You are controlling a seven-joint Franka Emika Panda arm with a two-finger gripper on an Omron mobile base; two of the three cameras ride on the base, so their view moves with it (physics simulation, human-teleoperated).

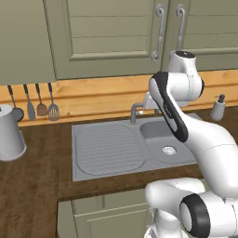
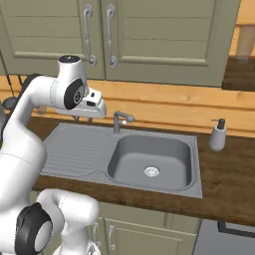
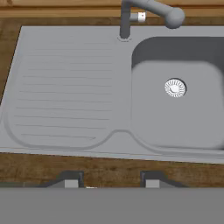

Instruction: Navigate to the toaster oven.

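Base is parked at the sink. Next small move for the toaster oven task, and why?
Probably drive the base sideways along the counter: the sink, faucet, soap dispenser and kettle are ahead, no toaster oven. Which side, I cannot tell.

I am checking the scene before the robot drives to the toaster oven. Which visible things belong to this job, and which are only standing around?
Belongs to the job:
- gripper, carried empty above the counter; no toaster oven can be seen here

Only standing around:
- sink
- faucet
- soap dispenser
- kettle
- hanging utensils
- upper cabinets
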